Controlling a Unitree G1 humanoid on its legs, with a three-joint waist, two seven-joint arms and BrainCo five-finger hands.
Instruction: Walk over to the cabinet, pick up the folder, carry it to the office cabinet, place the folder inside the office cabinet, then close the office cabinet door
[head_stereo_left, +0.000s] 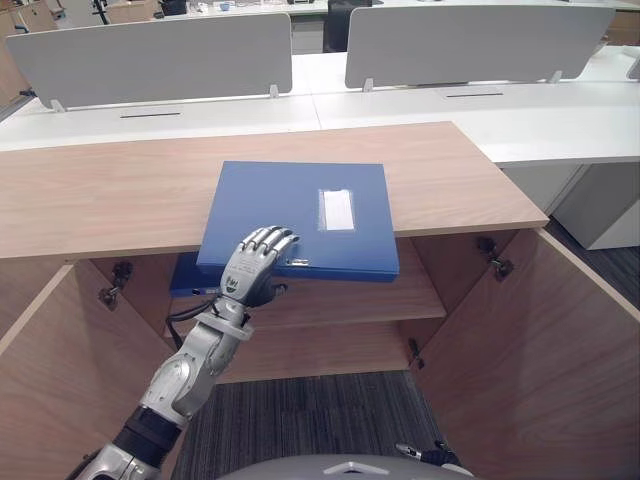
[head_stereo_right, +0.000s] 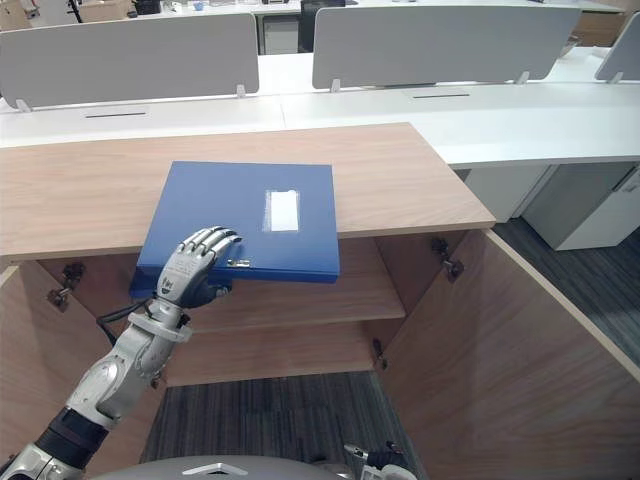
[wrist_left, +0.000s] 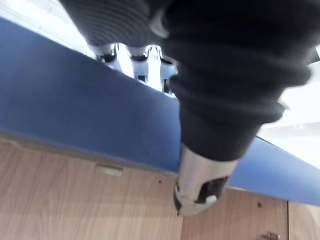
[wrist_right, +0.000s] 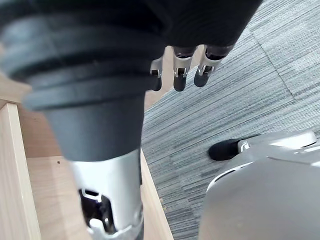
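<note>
The left door (head_stereo_left: 45, 350) of the wooden cabinet (head_stereo_left: 100, 190) stands swung open. Just beside it the left arm reaches up from below. The left hand (head_stereo_left: 250, 270) is closing on the near edge of the blue folder (head_stereo_left: 300, 215), with the fingers (head_stereo_left: 268, 240) curled over its top face and the thumb tucked under the thick edge. The left wrist view shows the same pose, the fingers (wrist_left: 142, 57) showing past the blue edge.

The folder lies flat on the cabinet top, and its near part juts out past the front edge, over the open inside and the shelf (head_stereo_left: 340, 305). It looks like a stiff box file with hard boards, so it should not sag or fold when lifted. It is probably fairly light if empty, though its contents cannot be seen. The cover looks smooth and could slip in a one-handed pinch. The overhanging thick edge is the sensible place to hold it. A grip near the middle of that edge, by the small metal clip (head_stereo_left: 298, 262), would probably keep it from tipping, and the hand sits somewhat to the left of that.

Further right, the right door (head_stereo_left: 560, 340) is open too. The right hand (wrist_right: 180, 77) hangs low over the grey carpet (wrist_right: 240, 100), its fingers loose and holding nothing.
</note>
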